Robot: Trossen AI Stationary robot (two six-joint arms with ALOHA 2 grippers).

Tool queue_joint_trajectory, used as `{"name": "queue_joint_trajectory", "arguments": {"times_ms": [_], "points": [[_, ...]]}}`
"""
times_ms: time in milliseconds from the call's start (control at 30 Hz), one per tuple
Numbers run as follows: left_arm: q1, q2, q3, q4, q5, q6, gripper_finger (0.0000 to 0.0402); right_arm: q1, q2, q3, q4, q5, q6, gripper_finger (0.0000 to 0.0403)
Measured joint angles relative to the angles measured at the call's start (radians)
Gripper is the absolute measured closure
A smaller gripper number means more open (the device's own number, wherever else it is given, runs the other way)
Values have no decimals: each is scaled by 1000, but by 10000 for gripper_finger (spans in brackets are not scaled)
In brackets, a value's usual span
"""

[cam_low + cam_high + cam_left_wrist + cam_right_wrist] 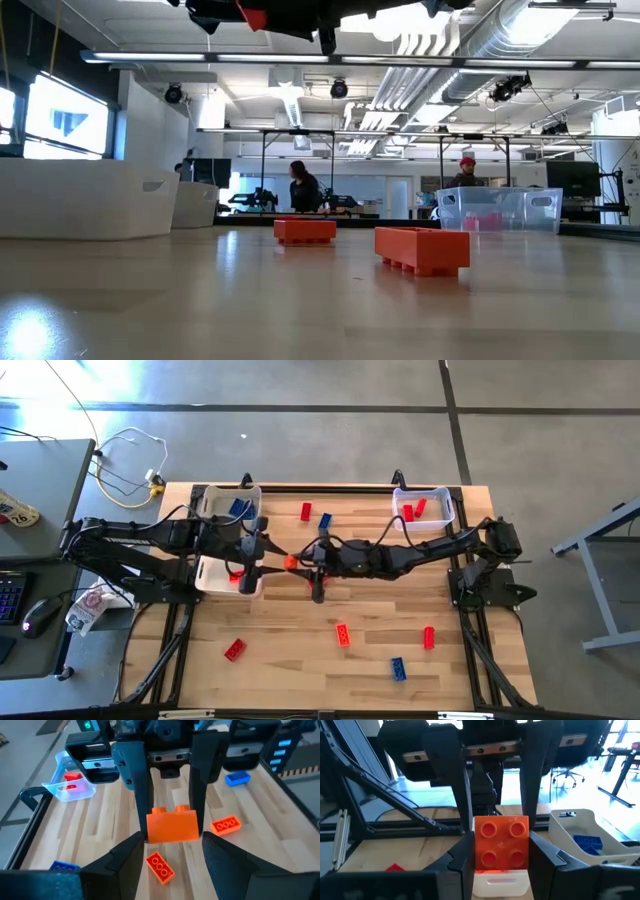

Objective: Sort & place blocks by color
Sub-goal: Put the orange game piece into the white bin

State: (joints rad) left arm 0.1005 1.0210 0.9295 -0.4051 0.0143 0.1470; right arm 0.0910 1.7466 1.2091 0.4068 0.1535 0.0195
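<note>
My two grippers meet above the table, left of its middle, the right shut on one orange block (290, 562), the left still open around it. My left gripper (274, 558) comes from the left and my right gripper (304, 561) from the right. The block shows in the left wrist view (172, 827) and the right wrist view (501, 842), its four studs facing my right arm. It sits at the top of the low view (252, 17), high above the table. Loose blocks lie flat on the table: red (306, 511), blue (325, 519), orange (343, 633), red (429, 637). My left gripper (173, 845), still open, has the block's two opposite sides at its plain end (150, 839) between its two fingers. It comes tilted down from the table's left. The block is clear of the table. My right gripper (501, 845) pinches the same two sides at the studded end (476, 851) between its two fingers. It comes level from the table's right. The block's stud face is turned toward its wrist.
A white bin (222, 578) with red pieces lies just left of the grippers. A white bin (230, 505) with blue blocks stands at the far left, a clear bin (423, 507) with red blocks at the far right. Blue (398, 668) and red (235, 650) blocks lie near the front.
</note>
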Motion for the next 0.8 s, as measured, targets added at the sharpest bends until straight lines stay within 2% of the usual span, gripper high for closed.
{"name": "queue_joint_trajectory", "arguments": {"times_ms": [633,800], "points": [[3,45,0,35,-13,-42,216,0,0,-3,-1,-14,-1,292],[3,46,0,35,-13,-42,234,0,0,-3,-7,-20,-1,292]]}}
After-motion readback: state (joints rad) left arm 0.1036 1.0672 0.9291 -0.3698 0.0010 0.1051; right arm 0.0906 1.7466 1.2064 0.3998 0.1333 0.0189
